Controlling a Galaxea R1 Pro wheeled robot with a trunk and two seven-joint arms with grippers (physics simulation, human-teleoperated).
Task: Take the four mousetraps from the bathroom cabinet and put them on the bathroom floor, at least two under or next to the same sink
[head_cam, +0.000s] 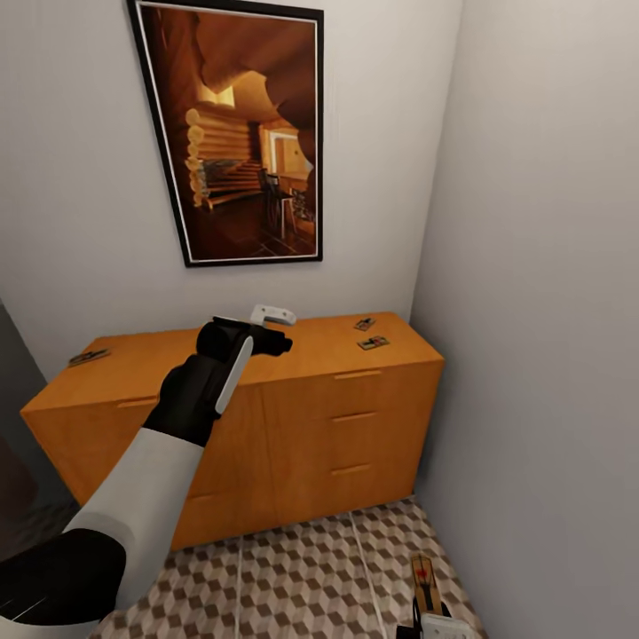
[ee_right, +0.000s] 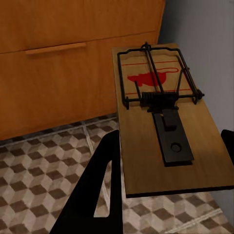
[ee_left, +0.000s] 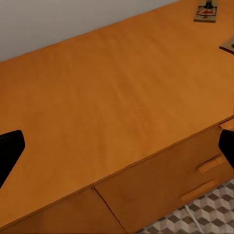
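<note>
While our right gripper (ee_right: 165, 161) clamps one trap (ee_right: 165, 117) low over the floor (head_cam: 302, 568) near the right wall (head_cam: 541, 311), three traps remain on the cabinet (head_cam: 337, 426).

Item, traps on the cabinet top: one at the left end (head_cam: 89, 357); two close together at the right end (head_cam: 365, 324) (head_cam: 374, 342).

Item, left gripper (head_cam: 266, 328): hovering over the middle of the top, fingers spread, holding nothing. From its wrist camera we see the right-end pair (ee_left: 206, 11) (ee_left: 227, 46) well ahead of it.

Item, hazards, as we judge them: the held trap sits between the fingers by its edges and could tip or slide if jolted; released where it is, it would land by the wall with no sink in sight; the flat traps on the top may skid from a closing grip and fall behind or off the edge; the left forearm could brush the picture (head_cam: 240, 133).

Item, markings: a red mouse figure on the held trap; no legible writing or brand anywhere.
</note>
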